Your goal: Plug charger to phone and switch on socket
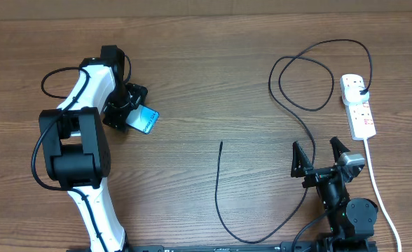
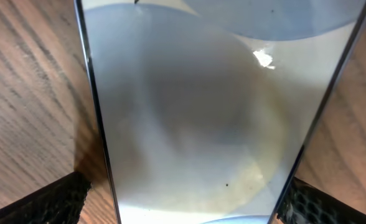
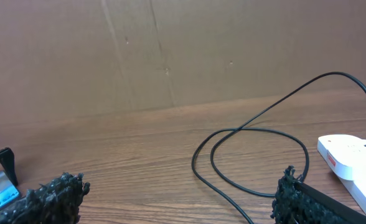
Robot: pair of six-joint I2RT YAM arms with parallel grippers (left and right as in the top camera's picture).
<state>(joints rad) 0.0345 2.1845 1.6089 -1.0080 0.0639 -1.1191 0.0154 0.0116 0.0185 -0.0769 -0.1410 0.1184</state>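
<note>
The phone [image 1: 148, 121], blue-screened, lies on the table at the left. My left gripper [image 1: 127, 106] is open and straddles it. In the left wrist view the phone [image 2: 208, 112] fills the space between the fingers [image 2: 43, 202]; wood shows between the left finger and the phone's edge. The charger [image 1: 290, 105] is a thin black cable, its tip [image 1: 221, 143] loose mid-table and its plug head [image 1: 361, 89] in the white socket [image 1: 360, 115] at the right. My right gripper [image 1: 320, 152] is open and empty, near the front edge, left of the socket. Its wrist view shows the cable loop [image 3: 251, 155] and the socket [image 3: 351, 165].
The socket's thick white cord [image 1: 378, 192] runs toward the front edge past my right arm. The black cable sweeps in a long curve [image 1: 223, 217] along the front of the table. A cardboard wall [image 3: 170, 50] stands behind the table.
</note>
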